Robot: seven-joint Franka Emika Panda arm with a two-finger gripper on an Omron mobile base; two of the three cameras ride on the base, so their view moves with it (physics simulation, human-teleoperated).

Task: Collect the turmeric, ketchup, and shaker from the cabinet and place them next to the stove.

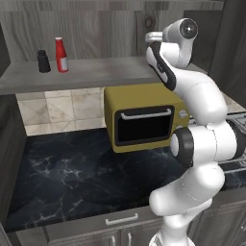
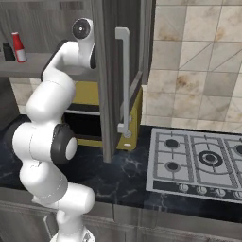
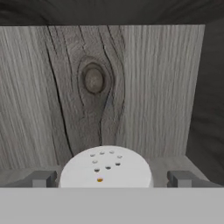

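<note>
In the hand view the turmeric [image 3: 106, 168] shows as a white lid with small holes, sitting low between my fingertips [image 3: 41, 178]. My gripper [image 3: 112, 178] is open, with a gap between each finger and the lid. Behind it is the cabinet's grey wood-grain back wall [image 3: 94, 81]. The ketchup [image 1: 61, 55], a slim red bottle, and the black shaker [image 1: 43, 61] stand side by side at the left end of the cabinet shelf [image 1: 81, 74]. From the right base they appear again, ketchup [image 2: 19, 47] and shaker [image 2: 8, 52]. The stove [image 2: 198, 158] lies on the counter to the right.
A yellow-olive microwave [image 1: 144, 117] sits on the dark marble counter [image 1: 72, 178] under the shelf. The open cabinet door with its long white handle [image 2: 124, 80] hangs between my arm and the stove. Tiled wall rises behind the stove.
</note>
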